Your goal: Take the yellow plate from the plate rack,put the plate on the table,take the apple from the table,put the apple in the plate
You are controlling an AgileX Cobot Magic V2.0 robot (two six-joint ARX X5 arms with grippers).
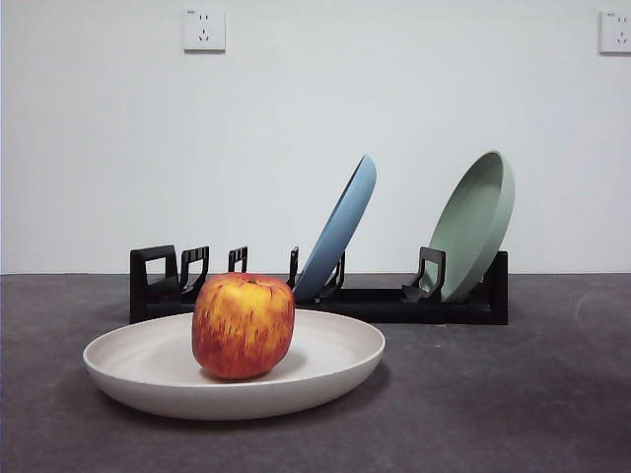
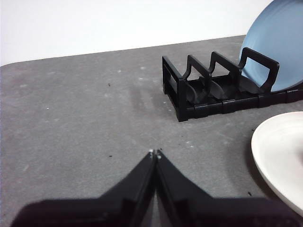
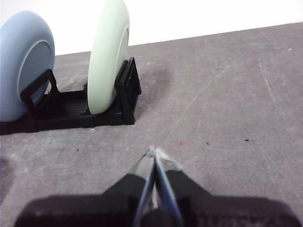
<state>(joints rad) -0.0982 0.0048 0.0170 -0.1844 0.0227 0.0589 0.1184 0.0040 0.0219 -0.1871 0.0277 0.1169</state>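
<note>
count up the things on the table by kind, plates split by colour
cream plate: 1
blue plate: 1
green plate: 1
apple: 1
rack: 1
Total: 5

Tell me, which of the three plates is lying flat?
The yellow plate, cream-coloured, flat on the table holding the apple; the blue plate and green plate lean in the plate rack.
</note>
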